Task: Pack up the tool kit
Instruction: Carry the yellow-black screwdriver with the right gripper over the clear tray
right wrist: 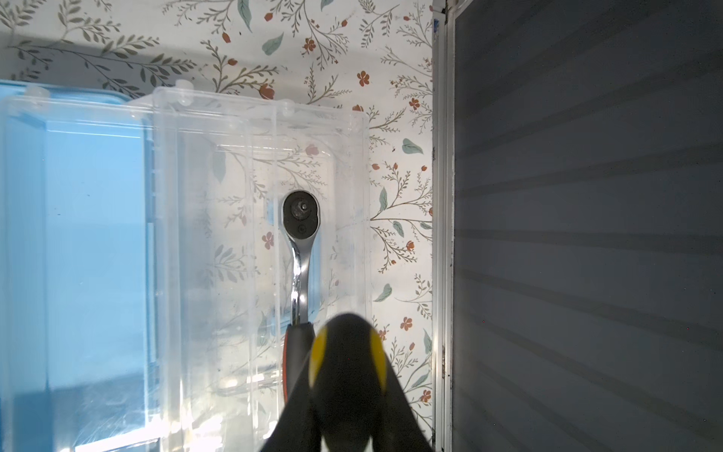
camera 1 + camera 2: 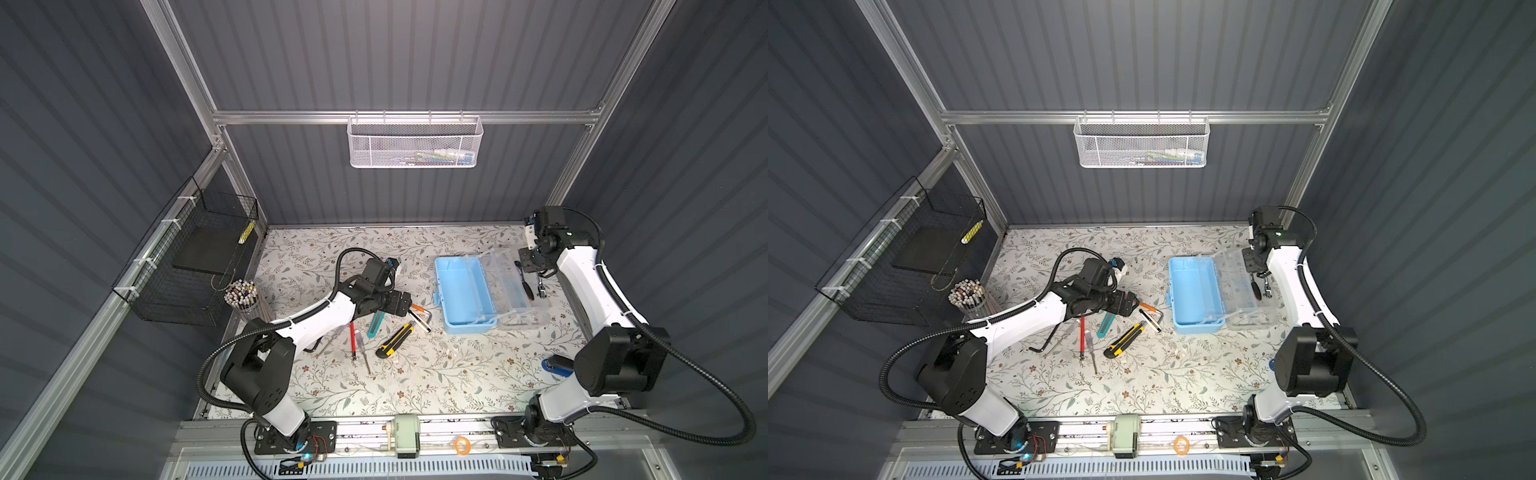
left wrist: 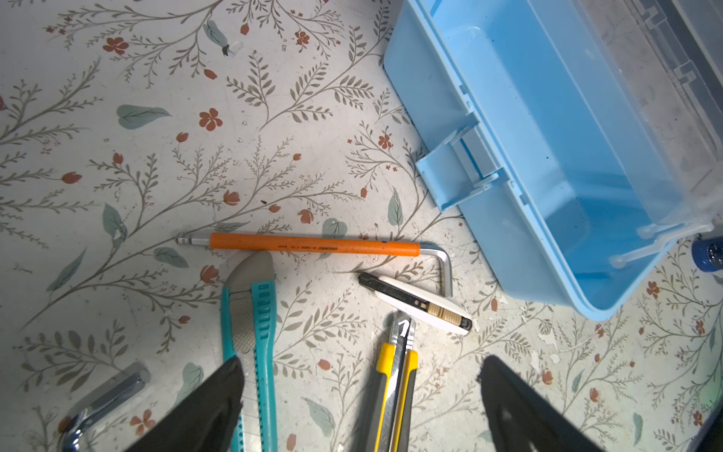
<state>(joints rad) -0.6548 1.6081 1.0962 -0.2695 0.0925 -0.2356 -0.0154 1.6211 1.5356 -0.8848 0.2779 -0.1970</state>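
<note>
The tool kit stands open on the counter, right of the centre in both top views. Inside its light-blue box only the bare blue floor shows. The clear lid lies folded out on the right side of the box, and the ratchet lies in this lid.

The right claw hangs over the lid, closed on a black-and-yellow tool; I cannot tell what kind of tool it is.

Left of the box the loose tools lie on the counter:
- an orange hex key
- a white knife
- a yellow-black knife
- a teal knife
- a red screwdriver

The left claw hovers over them with its jaws wide apart and holds nothing.

At the top centre the white mesh basket holds some things too small to name. At the left, the black wire basket holds a yellow-and-black thing, and just below it stands a cup of pens.
</note>
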